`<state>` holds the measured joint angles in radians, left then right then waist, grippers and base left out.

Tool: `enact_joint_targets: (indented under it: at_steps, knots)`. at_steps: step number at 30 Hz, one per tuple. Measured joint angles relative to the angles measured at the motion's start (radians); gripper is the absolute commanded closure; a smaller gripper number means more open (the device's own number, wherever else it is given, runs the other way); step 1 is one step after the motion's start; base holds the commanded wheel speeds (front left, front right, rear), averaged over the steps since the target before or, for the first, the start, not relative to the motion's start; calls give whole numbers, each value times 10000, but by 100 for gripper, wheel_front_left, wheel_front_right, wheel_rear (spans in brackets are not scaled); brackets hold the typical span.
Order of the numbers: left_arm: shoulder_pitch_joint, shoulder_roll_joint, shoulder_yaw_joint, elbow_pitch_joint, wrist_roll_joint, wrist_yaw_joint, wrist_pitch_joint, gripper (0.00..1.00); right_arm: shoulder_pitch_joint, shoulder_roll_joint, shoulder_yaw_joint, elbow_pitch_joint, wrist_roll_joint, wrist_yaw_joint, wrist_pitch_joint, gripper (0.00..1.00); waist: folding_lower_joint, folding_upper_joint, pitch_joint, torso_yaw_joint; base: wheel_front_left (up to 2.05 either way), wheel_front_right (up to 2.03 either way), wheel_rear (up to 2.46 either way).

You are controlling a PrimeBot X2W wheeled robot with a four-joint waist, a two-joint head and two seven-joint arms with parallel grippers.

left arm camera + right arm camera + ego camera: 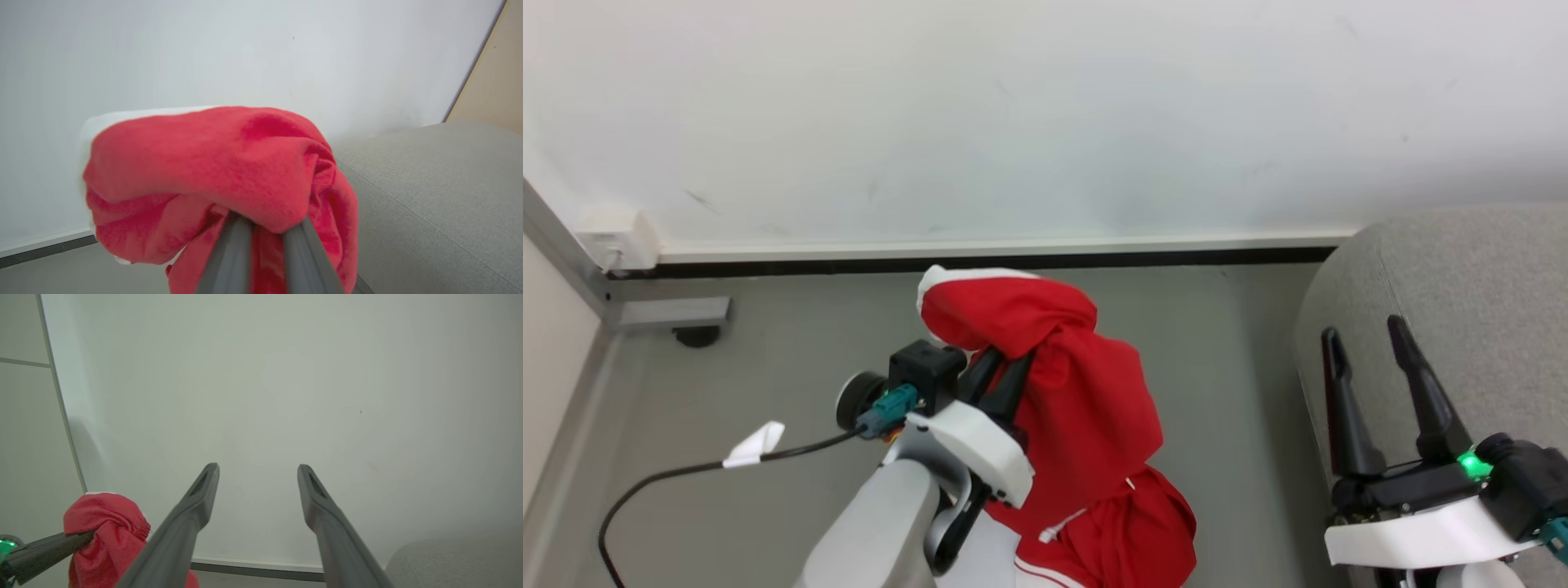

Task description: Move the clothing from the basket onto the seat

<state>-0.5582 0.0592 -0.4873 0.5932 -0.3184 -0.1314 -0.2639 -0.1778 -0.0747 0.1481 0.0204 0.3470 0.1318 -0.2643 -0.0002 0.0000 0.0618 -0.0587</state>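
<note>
L gripper is up at mid-frame in head view, its fingers pinched narrow on the clothing. A red bunch w/ a white edge is draped over the tips, so the tips themselves are hidden under the fabric. The rest of the garment hangs down from the grip to the bottom edge of head view, w/ white stripe trim showing low down. The clothing is in the air above the grey floor, left of the seat and apart from it in head view. In L wrist view the grey upholstery lies to the right, behind the red bundle. R gripper is at lower right, fingers spread wide w/ nothing between them. In head view they point up over the seat's rounded edge, and in R wrist view they face the pale wall. A green light glows on the R wrist. A black cable w/ a small white tag runs from the L wrist across the floor. In R wrist view the red bundle sits at lower left, w/ one dark L finger leading into it.
</note>
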Motion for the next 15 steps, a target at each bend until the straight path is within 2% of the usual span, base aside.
enact_joint_targets:
  at_steps: [15]
  knots:
    - [-399, 8, -125, -1434, -117, 10, 44, 100, 271, -180, 1135, 516, 132, 0, 0, 0, 1, 0, -622, 600, 0, 0, 0]
